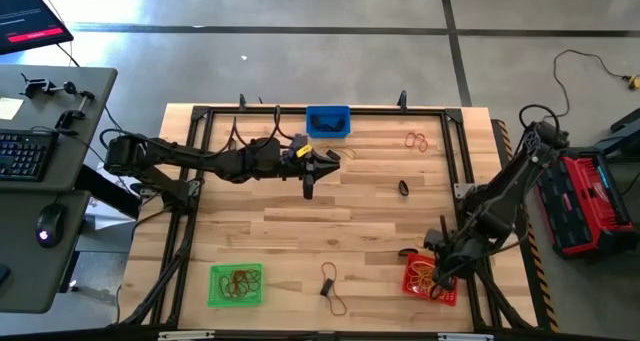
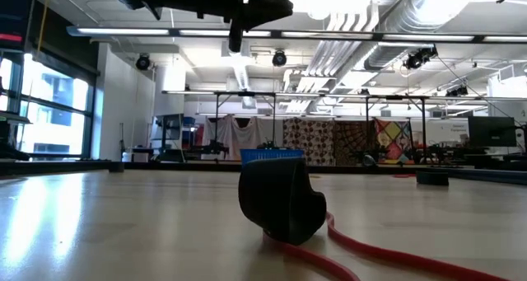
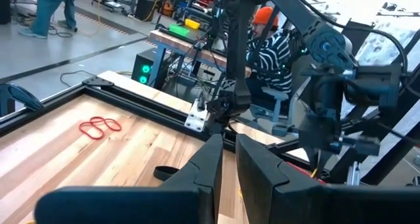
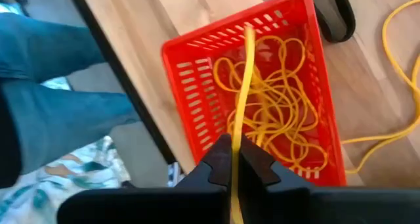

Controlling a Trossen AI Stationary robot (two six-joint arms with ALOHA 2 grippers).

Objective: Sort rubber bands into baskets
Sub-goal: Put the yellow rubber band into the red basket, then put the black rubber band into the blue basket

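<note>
My right gripper (image 1: 437,273) hangs over the red basket (image 1: 410,286), which holds several yellow rubber bands (image 4: 282,112). It points steeply down and is shut on one yellow band (image 4: 244,86). My left gripper (image 1: 333,158) is raised level over the table's middle, near the blue basket (image 1: 312,121). Its fingers stand a narrow gap apart (image 3: 228,148), and nothing dangles beneath it. The green basket (image 1: 215,286) at the near left holds reddish-brown bands. Loose red bands (image 1: 416,139) and a black one (image 1: 403,188) lie on the wood. My left gripper has nothing between its level fingers. The black band lies flat on the table. The fingers do not touch it. My right gripper pinches one strand of the yellow band (image 4: 237,135) between its two fingers from above, slanting down. The band hangs straight below them over the red basket's (image 4: 197,106) inside, clear of the wood.
A black band and a reddish one (image 1: 330,284) lie near the front edge, close to the low camera (image 2: 280,199). A black frame (image 1: 455,151) rims the table. A thin yellow strand (image 4: 394,46) lies beside the red basket. A seated person (image 3: 269,46) is beyond the right edge.
</note>
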